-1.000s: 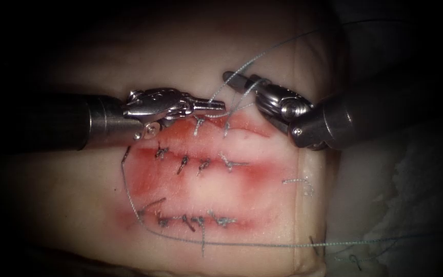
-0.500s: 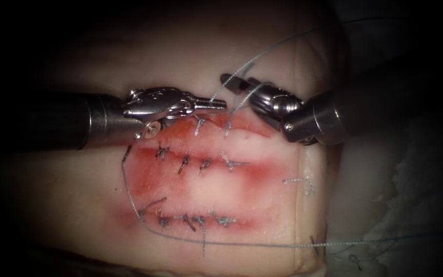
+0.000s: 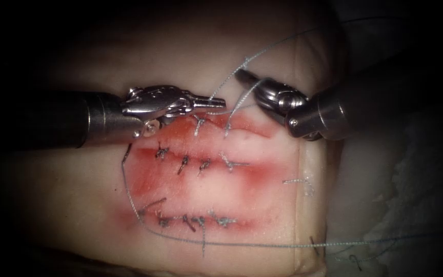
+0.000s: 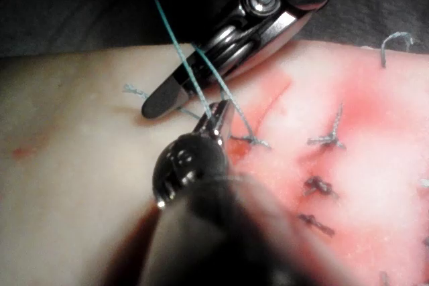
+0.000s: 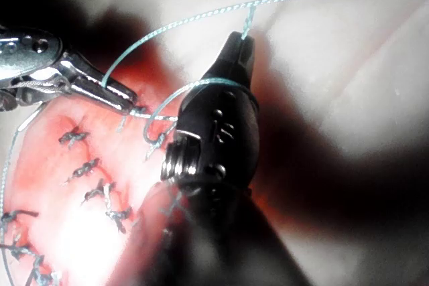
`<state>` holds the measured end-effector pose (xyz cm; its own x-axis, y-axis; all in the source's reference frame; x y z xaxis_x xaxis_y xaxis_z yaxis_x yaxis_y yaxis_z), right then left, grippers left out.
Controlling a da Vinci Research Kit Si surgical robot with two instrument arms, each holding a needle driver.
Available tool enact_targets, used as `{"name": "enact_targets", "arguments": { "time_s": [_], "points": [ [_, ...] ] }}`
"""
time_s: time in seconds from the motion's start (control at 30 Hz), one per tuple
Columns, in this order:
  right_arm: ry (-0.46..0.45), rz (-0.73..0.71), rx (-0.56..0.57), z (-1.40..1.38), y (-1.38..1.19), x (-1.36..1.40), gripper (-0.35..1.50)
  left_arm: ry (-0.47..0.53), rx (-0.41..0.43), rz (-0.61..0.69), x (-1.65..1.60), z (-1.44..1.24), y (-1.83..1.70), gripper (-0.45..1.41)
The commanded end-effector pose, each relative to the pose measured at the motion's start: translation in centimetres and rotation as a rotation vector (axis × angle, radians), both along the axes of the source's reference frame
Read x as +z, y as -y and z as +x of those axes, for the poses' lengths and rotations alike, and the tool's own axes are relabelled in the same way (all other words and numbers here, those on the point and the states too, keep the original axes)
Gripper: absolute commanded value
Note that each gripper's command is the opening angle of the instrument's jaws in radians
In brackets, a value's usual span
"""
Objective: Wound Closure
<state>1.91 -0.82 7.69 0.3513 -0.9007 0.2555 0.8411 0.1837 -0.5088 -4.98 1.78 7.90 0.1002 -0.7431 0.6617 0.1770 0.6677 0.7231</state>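
The tissue (image 3: pixel 262 205) shows three reddened cuts, the lower two closed with dark knotted stitches, the uppermost still being closed with pale ones. Over the uppermost cut (image 3: pixel 242 125) my left tool (image 3: pixel 220 103) comes in from the left, shut on the thread just above a stitch (image 3: pixel 199 123). My right tool (image 3: pixel 243 75), on the right side, is shut on the thread's short tail end; the long part runs up and to the right from my left tool. A strand lies looped over its jaws (image 5: pixel 201 85). In the wrist views both tips (image 4: pixel 220 110) (image 5: pixel 244 38) grip thread. A thin curved line (image 3: pixel 125 179) lies on the tissue at the left; needle or thread, I cannot tell.
A long run of thread (image 3: pixel 262 245) crosses the near edge of the tissue towards the right. A short cut end of thread (image 3: pixel 298 181) lies at the tissue's right edge. White gauze (image 3: pixel 416 195) lies beyond that edge.
The right tool's jaws have closed on the thread and shifted slightly up and to the right. The left tool has held still, still gripping the thread.
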Motion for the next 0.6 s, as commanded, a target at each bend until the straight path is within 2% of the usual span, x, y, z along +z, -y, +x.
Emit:
{"name": "enact_targets", "arguments": {
  "time_s": [0.03, 0.17, 0.23, 0.27, 0.4, 0.6],
  "points": [
    [-0.017, -0.019, -0.019, 0.07, 0.04, -0.08, -0.35, -0.019, 0.000, -0.006, 0.04, -0.05, -0.08, -0.27],
    [-0.053, -0.052, -0.054, 0.01, 0.21, -0.31, -0.35, -0.168, -0.005, -0.007, 0.14, 0.00, -0.32, -0.33],
    [-0.066, -0.054, -0.081, 0.00, 0.44, -0.47, -0.35, -0.230, 0.001, -0.020, 0.26, 0.02, -0.54, -0.42],
    [-0.066, -0.054, -0.081, 0.00, 0.44, -0.47, -0.35, -0.230, 0.001, -0.020, 0.26, 0.02, -0.54, -0.42],
    [-0.093, -0.050, -0.131, 0.05, 0.70, -0.65, -0.35, -0.333, 0.020, -0.042, 0.45, -0.01, -0.88, -0.45],
    [-0.162, -0.071, -0.206, 0.20, 0.84, -0.73, -0.35, -0.367, 0.034, -0.119, 0.63, -0.14, -1.14, -0.45]
  ]
}}
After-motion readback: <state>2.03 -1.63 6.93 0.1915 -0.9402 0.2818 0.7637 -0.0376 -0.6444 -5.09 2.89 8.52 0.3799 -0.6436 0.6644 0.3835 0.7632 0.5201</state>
